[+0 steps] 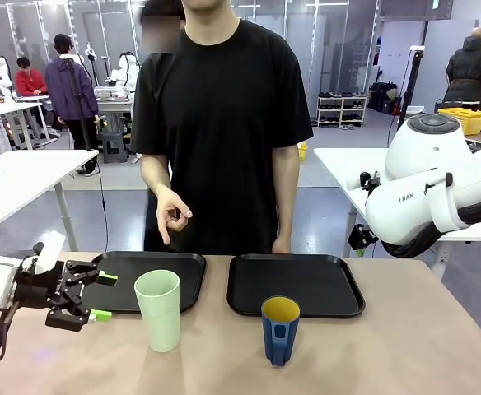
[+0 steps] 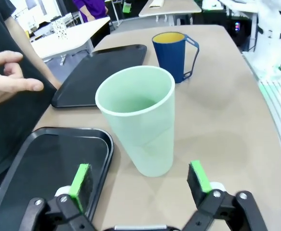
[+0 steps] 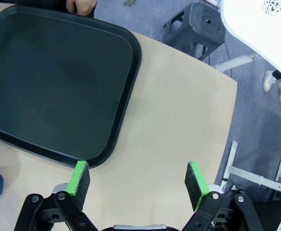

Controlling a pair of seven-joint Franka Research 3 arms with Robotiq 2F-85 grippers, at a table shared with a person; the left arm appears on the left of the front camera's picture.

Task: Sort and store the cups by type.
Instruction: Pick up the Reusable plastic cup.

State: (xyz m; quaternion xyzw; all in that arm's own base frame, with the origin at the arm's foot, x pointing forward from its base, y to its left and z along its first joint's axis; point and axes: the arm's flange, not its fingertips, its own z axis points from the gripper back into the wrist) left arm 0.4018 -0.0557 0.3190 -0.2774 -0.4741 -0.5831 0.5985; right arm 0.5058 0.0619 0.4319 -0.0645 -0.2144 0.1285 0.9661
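A tall mint-green tumbler [image 1: 158, 309] stands upright on the table beside the left black tray [image 1: 187, 271]. A shorter dark blue mug [image 1: 280, 329] with a yellow inside stands in front of the right black tray [image 1: 323, 284]. My left gripper [image 1: 100, 296] is open, low at the table's left, a short way left of the tumbler. In the left wrist view the tumbler [image 2: 140, 120] stands just ahead of the open left gripper [image 2: 140, 180], with the blue mug [image 2: 174, 55] behind it. My right gripper [image 3: 138, 183] hangs open above the table beside the right tray [image 3: 58, 82], holding nothing.
A person in a black shirt stands at the far side, one hand [image 1: 170, 216] raised above the left tray, the other hand [image 3: 80, 6] at the right tray's far edge. The right arm's white body [image 1: 430, 189] hovers at the right. The table edge [image 3: 227, 130] lies close to the right gripper.
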